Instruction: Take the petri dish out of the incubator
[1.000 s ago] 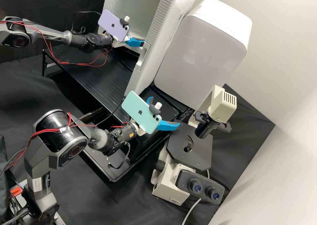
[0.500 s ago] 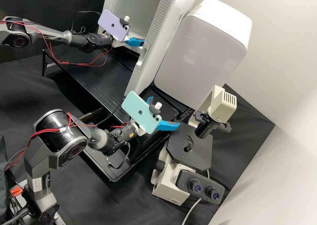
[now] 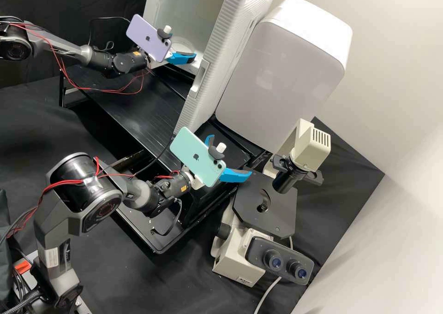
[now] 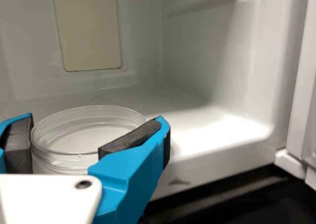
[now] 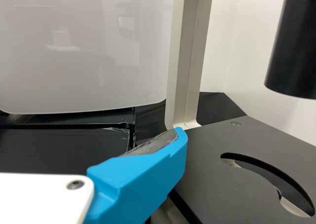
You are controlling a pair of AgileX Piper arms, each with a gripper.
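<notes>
One clear, round petri dish (image 4: 79, 135) sits upright, rim uppermost and flat faces level; being circular, it has no long axis. It lies at the mouth of the single white incubator (image 3: 184, 9), above the front of the chamber's white floor (image 4: 212, 125), and whether it rests on that floor or is lifted off it cannot be told. Through the dish's wall only the pale floor shows. The left gripper (image 3: 182, 58) is closed about the dish, with the black pads (image 4: 129, 139) of its two blue fingers set against opposite sides of the wall. One beige panel (image 4: 86, 29) is on the chamber's rear wall, and the ribbed door (image 3: 221, 60) stands open beside the arm. The right gripper (image 3: 230, 159) is well apart from the dish, over the black stage (image 5: 232, 155) of the one microscope (image 3: 263, 240); its fingers are spread wide and hold nothing. Both arms come in over the black bench (image 3: 138, 106).
</notes>
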